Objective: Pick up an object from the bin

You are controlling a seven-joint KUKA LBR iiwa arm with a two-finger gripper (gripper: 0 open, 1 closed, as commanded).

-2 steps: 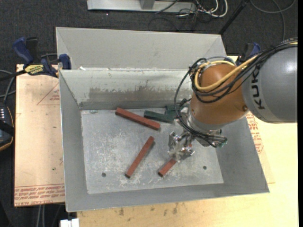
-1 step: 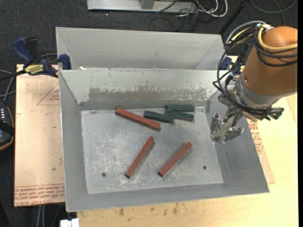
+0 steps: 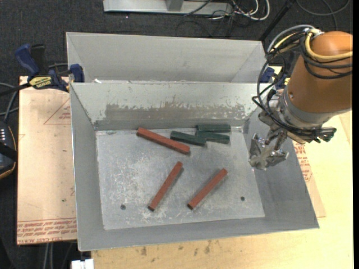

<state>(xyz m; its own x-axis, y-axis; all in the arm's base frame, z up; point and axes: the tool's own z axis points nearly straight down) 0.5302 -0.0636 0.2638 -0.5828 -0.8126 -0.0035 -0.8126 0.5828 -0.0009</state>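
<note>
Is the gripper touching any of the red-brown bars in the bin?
No, the gripper is by the right wall of the bin, with bare floor between it and the nearest red-brown bar.

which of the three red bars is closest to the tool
The rightmost red bar, lying diagonally with its upper end toward the tool. The middle red bar and the back red bar lie farther left.

This was a robotics lab: the gripper (image 3: 267, 154) of an orange-covered arm (image 3: 328, 72) hung inside a grey metal bin (image 3: 168, 58) on wooden boards (image 3: 33, 15), with loose cables (image 3: 247, 4) and a metal stand foot (image 3: 162, 4) on the floor beyond it.
</note>
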